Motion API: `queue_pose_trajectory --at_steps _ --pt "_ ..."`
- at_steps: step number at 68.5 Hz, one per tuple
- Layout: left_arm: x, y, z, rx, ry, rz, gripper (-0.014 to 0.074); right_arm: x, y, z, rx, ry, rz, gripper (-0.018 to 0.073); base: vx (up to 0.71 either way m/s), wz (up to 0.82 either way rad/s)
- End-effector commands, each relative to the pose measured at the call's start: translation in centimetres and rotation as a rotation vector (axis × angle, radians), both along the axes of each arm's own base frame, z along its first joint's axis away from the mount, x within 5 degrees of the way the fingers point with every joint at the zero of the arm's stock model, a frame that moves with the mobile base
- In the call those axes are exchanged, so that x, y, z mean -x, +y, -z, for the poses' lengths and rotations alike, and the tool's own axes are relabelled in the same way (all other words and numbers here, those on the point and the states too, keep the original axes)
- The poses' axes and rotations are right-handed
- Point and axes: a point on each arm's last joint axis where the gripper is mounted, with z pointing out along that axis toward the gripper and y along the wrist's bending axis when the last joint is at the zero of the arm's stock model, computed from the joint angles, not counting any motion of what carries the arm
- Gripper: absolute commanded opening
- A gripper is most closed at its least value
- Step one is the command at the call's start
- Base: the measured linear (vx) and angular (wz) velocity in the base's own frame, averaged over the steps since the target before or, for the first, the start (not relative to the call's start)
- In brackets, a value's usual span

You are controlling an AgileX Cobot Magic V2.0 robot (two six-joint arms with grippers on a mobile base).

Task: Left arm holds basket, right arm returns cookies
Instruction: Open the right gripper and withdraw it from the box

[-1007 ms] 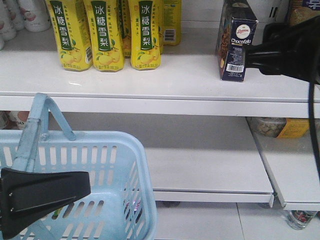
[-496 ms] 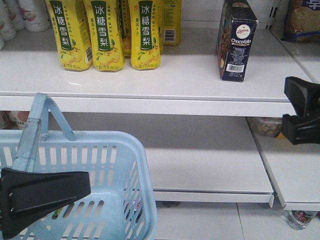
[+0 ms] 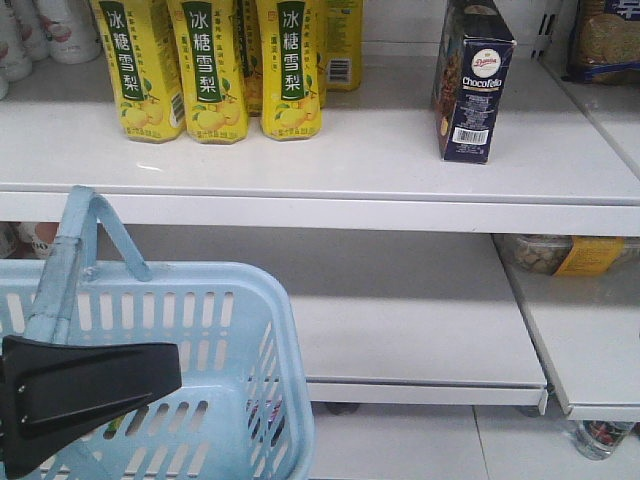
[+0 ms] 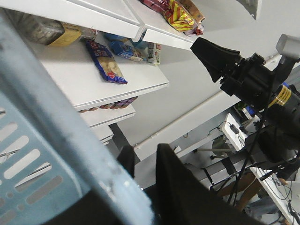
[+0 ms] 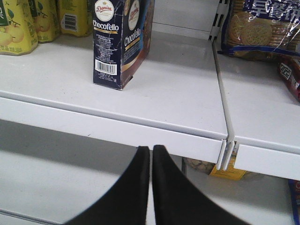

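Observation:
The cookies (image 3: 472, 88), a dark navy "Chocofello" box, stand upright on the upper white shelf (image 3: 350, 160); the right wrist view shows the cookies (image 5: 119, 42) up and to the left of the jaws. My right gripper (image 5: 151, 151) is shut with nothing in it, below the shelf's front edge. It is out of the front view, but the right arm (image 4: 255, 82) shows in the left wrist view. The light blue basket (image 3: 200, 330) hangs at lower left. My left gripper (image 3: 90, 385) is shut on its handle (image 4: 79, 140).
Yellow drink cartons (image 3: 210, 70) stand in a row at the shelf's left. Biscuit packs (image 5: 260, 28) lie on the neighbouring shelf beyond a divider (image 5: 220, 84). Snack bags (image 4: 105, 61) rest on lower shelves. A lower white shelf (image 3: 420, 340) sits under the upper one.
My right arm has pulled away from the cookies box, dropped down to the right and left the front view. The box stays on the shelf. Basket and left gripper have not moved.

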Motion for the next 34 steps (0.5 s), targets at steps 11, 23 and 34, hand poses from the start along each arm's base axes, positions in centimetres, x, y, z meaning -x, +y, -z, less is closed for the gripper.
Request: queue_pose_trajectory --at_steps 11,23,34 --pt "0.12 0.01 -1.56 0.07 -0.03 -0.013 -0.0006 0.29 -1.06 -1.46 -0.045 -0.097 -0.021 -0.0008 0.0 0.0" --pt "0.12 0.01 -1.56 0.07 -0.03 -0.013 -0.0006 0.35 -1.26 -1.51 -0.052 -0.099 -0.02 -0.0008 0.0 0.0" --pt "0.12 0.01 -1.56 0.07 -0.03 -0.013 -0.0006 0.35 -1.26 -1.51 -0.051 -0.1 -0.02 -0.0008 0.0 0.0"
